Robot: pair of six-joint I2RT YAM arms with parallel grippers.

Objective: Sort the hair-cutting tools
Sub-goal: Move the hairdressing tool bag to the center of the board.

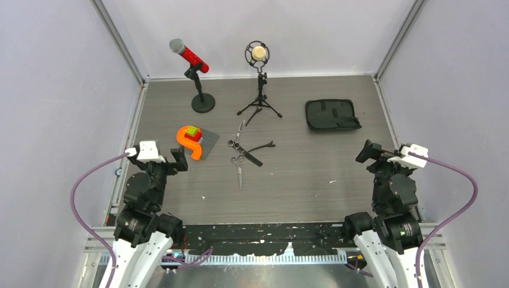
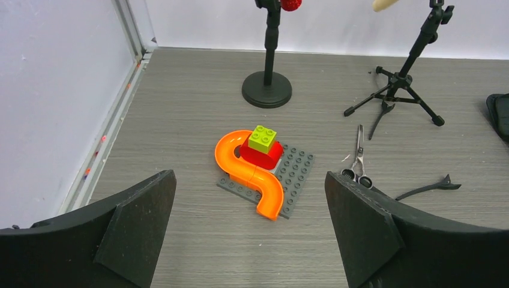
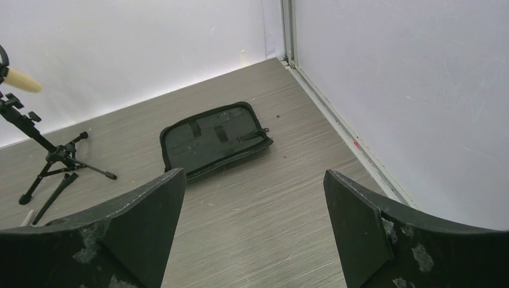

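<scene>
The hair-cutting tools lie in a small bunch on the gray table (image 1: 312, 180), just in front of the tripod microphone (image 1: 259, 90). One thin black clip (image 1: 252, 114) lies right by the tripod's legs. A pair of silver scissors (image 1: 238, 133) lies a bit farther out from the tripod. Next to it is a black hair clip (image 1: 262, 147). After that comes a narrow black comb (image 1: 252, 159), and a second pair of scissors (image 1: 239, 170) lies farthest from the tripod.

A black zip case (image 1: 332, 114) lies flat to the right of the tripod. A red microphone (image 1: 191, 57) on a round base stands to the tripod's left. An orange toy (image 1: 191, 143) on a gray plate sits to the left of the tripod and nearer the arms.

The left gripper (image 1: 179, 159) is well away from the tripod, beside the toy. Its fingers are spread wide and hold nothing. The right gripper (image 1: 367, 151) is well away on the tripod's other side, wide open too, and holds nothing.
</scene>
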